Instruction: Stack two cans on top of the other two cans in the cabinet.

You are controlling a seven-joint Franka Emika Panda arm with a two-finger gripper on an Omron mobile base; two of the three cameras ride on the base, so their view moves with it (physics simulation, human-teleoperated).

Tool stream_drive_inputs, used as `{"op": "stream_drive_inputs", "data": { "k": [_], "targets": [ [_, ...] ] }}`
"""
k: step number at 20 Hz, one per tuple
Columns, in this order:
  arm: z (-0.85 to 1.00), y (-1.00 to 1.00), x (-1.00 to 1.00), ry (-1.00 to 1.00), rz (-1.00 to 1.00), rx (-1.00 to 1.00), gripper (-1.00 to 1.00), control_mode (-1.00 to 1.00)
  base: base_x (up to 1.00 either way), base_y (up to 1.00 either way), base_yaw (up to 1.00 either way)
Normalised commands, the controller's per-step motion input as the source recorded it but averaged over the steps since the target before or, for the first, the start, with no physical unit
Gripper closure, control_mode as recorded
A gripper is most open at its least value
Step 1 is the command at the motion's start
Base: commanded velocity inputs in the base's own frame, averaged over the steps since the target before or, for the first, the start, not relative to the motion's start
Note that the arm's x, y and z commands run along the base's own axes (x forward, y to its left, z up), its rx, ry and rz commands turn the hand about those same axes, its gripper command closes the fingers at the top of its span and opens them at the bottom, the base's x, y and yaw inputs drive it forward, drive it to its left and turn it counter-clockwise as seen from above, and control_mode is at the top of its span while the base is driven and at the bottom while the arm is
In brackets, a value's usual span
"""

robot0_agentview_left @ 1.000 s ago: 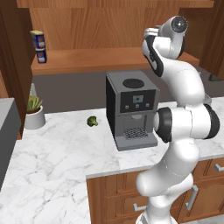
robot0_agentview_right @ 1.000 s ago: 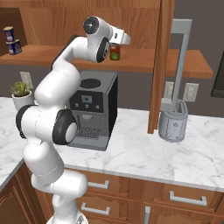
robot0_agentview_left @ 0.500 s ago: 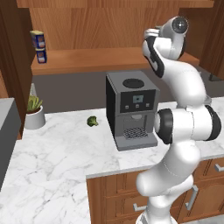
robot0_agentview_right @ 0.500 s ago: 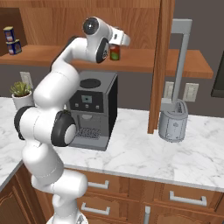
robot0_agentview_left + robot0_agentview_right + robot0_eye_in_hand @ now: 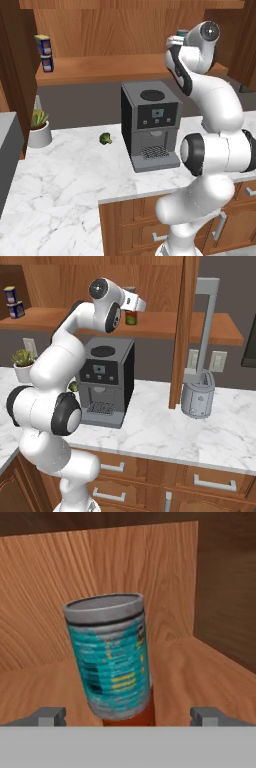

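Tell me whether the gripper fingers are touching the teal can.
Apart. The hand view shows both fingertips spread wide, with bare shelf between each and the teal can, which rests on the red can.

Simulated kitchen, showing warm wood above pale marble.

Running across the front, a white marble counter (image 5: pixel 65 170) over brown drawer cabinets (image 5: pixel 200 488) with metal handles. Sitting on the counter: a grey coffee machine (image 5: pixel 150 125), a small potted plant (image 5: pixel 38 129) standing near the left wall, a bit of broccoli (image 5: pixel 105 138) lying between the two, and a grey toaster (image 5: pixel 198 399) resting off to the right. Showing behind the counter, a dark grey wall (image 5: pixel 80 102) carrying pale outlets (image 5: pixel 218 361).
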Motion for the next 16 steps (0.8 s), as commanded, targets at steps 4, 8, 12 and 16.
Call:
{"op": "stream_drive_inputs", "data": {
  "k": [4,8,12,16],
  "targets": [
    [-0.08,0.17,-0.63,0.0,0.0,0.0,-1.0,-1.0,0.0,0.0,0.0],
    [-0.1,0.22,-0.84,0.0,0.0,-0.01,-1.0,-1.0,0.0,0.0,0.0],
    [-0.14,0.21,-0.93,0.0,0.0,-0.03,-1.0,-1.0,0.0,0.0,0.0],
    [-0.23,0.24,-0.91,0.03,0.0,-0.06,-1.0,-1.0,0.0,0.0,0.0]
  ]
}}
